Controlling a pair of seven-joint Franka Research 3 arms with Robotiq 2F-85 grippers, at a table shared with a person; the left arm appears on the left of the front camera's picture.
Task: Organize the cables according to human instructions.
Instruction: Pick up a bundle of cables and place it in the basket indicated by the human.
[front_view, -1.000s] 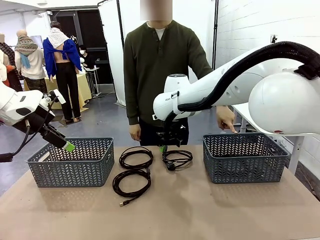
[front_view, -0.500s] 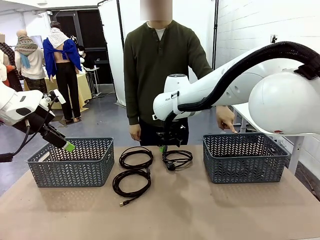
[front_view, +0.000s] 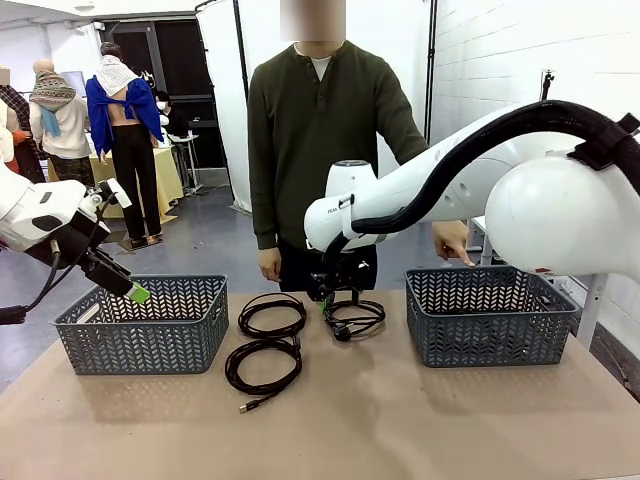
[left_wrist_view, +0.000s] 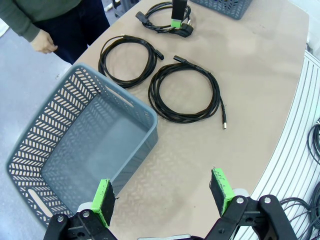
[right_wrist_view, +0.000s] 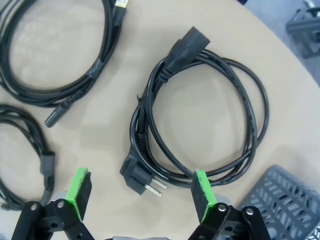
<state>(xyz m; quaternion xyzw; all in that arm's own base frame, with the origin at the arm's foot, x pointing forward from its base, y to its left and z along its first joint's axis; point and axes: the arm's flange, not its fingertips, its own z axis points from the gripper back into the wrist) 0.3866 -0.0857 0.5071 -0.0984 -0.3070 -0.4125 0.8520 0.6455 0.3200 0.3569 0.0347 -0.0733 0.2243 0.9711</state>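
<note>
Desk (front_view: 400, 430): tan top, everything below sits on it.
Left basket (front_view: 150, 335): grey lattice, on robot's left side of desk.
Right basket (front_view: 485, 320): same kind, on robot's right side, well apart from left basket.
Power cord coil (front_view: 355, 320): black, flat on desk between the baskets, nearer right basket; two-pin plug and block socket end clear in right wrist view.
Far thin coil (front_view: 272, 316): black, flat on desk near left basket, beside power cord coil.
Near thin coil (front_view: 262, 365): black, flat on desk just in front of far thin coil; small plug end trails toward robot's side.
Right tool (front_view: 335, 297): fingers spread wide, pointing down, low over power cord coil; green pads flank the plug side of the coil; nothing pinched; contact with cord cannot tell.
Left tool (front_view: 130, 288): fingers spread wide, nothing between them, tilted, hanging over left basket's edge.
Person (front_view: 320, 150): olive sweater, stands at far side of desk behind the coils.
Person's hand (front_view: 452, 240): fingers pointing down at far rim of right basket.
</note>
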